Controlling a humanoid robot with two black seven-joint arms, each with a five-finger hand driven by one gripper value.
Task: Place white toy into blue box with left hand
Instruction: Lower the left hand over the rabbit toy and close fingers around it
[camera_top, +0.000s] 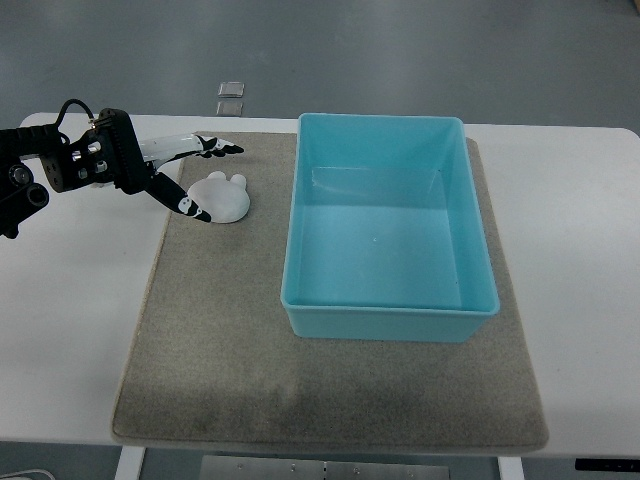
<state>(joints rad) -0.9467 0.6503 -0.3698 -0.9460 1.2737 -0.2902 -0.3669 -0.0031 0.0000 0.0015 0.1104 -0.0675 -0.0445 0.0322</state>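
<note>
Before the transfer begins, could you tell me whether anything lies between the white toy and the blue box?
Nothing visible does: only bare mat separates the white toy from the blue box, whose near wall must be cleared. The left hand is open beside the toy.

Left arm (30, 175): black housing, blocky segments, rounded joint near the picture's left edge.
Wrist block: black, boxy, dotted with small pale round screws or studs.
Cable: thin, black, looping above the wrist block.
Left hand (185, 172): slim jointed fingers, white and silvery segments with black joints.
Fingertips (233, 150): black, tapered, pointed.
Markings: too small to make out.
</note>
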